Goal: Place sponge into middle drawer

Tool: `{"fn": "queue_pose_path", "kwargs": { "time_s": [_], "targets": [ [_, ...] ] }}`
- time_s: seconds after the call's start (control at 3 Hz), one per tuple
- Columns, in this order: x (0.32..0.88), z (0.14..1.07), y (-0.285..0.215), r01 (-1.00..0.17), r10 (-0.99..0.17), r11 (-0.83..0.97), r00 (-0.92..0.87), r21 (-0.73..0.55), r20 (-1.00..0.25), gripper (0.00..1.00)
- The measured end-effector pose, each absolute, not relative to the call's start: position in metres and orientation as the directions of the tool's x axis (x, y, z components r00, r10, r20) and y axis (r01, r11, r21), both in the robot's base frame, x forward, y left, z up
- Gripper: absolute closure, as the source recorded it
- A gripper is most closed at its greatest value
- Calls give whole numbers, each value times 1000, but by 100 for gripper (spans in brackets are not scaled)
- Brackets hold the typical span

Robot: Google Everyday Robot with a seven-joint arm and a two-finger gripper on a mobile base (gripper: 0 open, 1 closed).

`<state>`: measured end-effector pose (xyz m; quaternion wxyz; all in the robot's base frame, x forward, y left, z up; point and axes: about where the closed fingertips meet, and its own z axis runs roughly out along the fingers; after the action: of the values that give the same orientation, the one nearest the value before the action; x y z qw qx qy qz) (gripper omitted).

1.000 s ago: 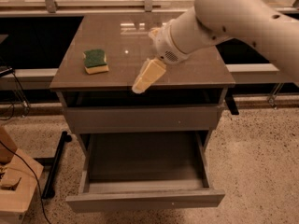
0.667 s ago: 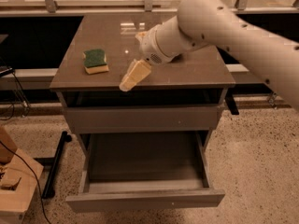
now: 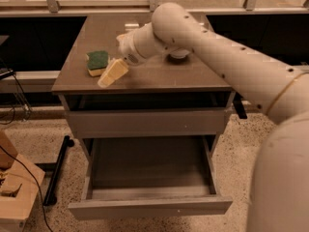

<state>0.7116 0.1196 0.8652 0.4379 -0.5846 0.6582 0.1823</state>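
Note:
The sponge (image 3: 98, 62), dark green on top with pale yellow foam below, lies on the brown cabinet top (image 3: 159, 76) near its left edge. My gripper (image 3: 111, 74) hangs from the white arm just right of the sponge, its pale fingers pointing down-left and nearly touching it. The middle drawer (image 3: 150, 207) is pulled out below, its dark floor bare.
A white bowl (image 3: 177, 55) sits on the cabinet top behind my arm, mostly hidden. A taller grey drawer front (image 3: 147, 123) sits shut above the open drawer. A cardboard box and black cables lie on the floor at the left.
My arm has swung left across the cabinet top. The gripper has gone from the middle of the top to right beside the sponge. The sponge has not moved.

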Motion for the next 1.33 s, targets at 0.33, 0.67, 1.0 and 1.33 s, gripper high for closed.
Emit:
{"fn": "queue_pose_path", "kwargs": {
  "time_s": [0.33,0.67,1.0,1.33],
  "targets": [
    [721,854,154,-954,-580,180,94,-240,-809,0],
    [725,845,183,-967,-549,148,93,-206,-831,0],
    [740,828,190,-971,-528,194,17,-141,-849,19],
    [745,818,173,-966,-529,232,-28,-113,-848,42]
  ]
}}
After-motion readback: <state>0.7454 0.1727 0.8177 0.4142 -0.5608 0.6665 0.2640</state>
